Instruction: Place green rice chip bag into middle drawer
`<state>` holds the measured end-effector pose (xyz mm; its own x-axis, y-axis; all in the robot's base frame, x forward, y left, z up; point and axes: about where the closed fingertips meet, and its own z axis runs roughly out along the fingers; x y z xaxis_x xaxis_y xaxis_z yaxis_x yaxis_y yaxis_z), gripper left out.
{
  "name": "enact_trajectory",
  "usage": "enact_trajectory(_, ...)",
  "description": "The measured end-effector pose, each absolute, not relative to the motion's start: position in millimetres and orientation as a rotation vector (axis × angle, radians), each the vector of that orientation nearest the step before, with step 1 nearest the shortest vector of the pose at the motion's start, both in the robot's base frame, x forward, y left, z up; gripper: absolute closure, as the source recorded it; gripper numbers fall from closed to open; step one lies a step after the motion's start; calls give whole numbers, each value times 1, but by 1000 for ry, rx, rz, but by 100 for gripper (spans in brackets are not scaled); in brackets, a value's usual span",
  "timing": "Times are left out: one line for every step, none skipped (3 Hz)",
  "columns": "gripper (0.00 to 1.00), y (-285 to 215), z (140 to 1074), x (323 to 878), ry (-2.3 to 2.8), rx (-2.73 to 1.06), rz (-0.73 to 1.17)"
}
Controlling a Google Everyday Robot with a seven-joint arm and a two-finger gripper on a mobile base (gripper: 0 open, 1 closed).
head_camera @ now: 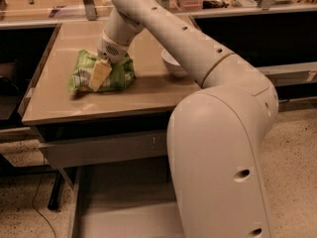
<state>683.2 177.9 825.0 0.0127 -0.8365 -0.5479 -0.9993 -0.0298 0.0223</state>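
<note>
The green rice chip bag point(116, 73) lies crumpled on the left part of the tan tabletop point(148, 90), its white panel facing left. My gripper point(100, 75) reaches down from the long white arm and rests on the bag's middle, covering part of it. The middle drawer point(124, 207) stands pulled out low under the table, showing a plain grey floor and a thin left wall; the arm's large white body hides its right side.
A white bowl point(173, 63) sits on the table right of the bag, partly behind the arm. A grey drawer front point(104, 150) with small pale marks is just under the tabletop. Shelving with clutter lines the back.
</note>
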Motion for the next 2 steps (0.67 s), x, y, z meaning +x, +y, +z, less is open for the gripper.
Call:
enact_trajectory(87, 178, 825, 683, 1881, -1925, 597)
enact_trajectory(100, 178, 829, 683, 1881, -1925, 597)
